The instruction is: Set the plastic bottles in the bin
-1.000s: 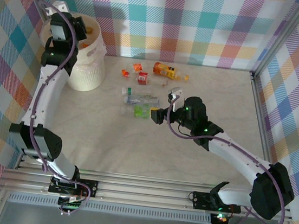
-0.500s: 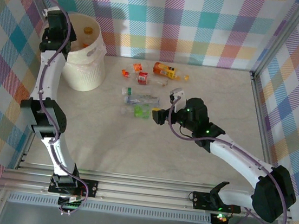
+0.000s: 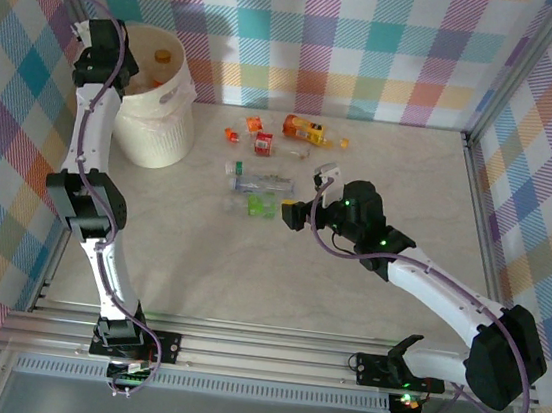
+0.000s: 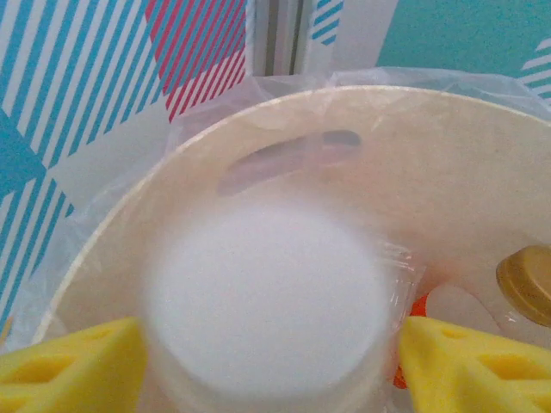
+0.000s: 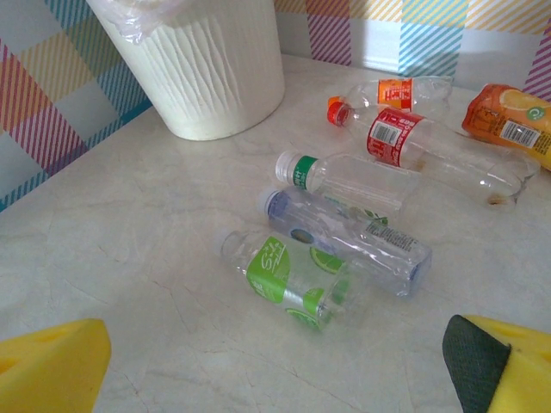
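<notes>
Above the bin (image 3: 164, 137) my left pincer (image 4: 271, 331) flanks a blurred white-ended bottle (image 4: 267, 284), gripped or loose I cannot tell, and it could clip the rim (image 4: 413, 107) and tumble toward the bottles (image 5: 288, 280) right of the bin, near my wide-spread right pincer (image 5: 277, 340).

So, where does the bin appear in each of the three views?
Top external: bin at upper left, in the far corner.
Left wrist: seen from above, its inner wall and handle slot across the middle.
Right wrist: top left, its ribbed outer side.
Shared landmark: the checked wall behind it.
</notes>
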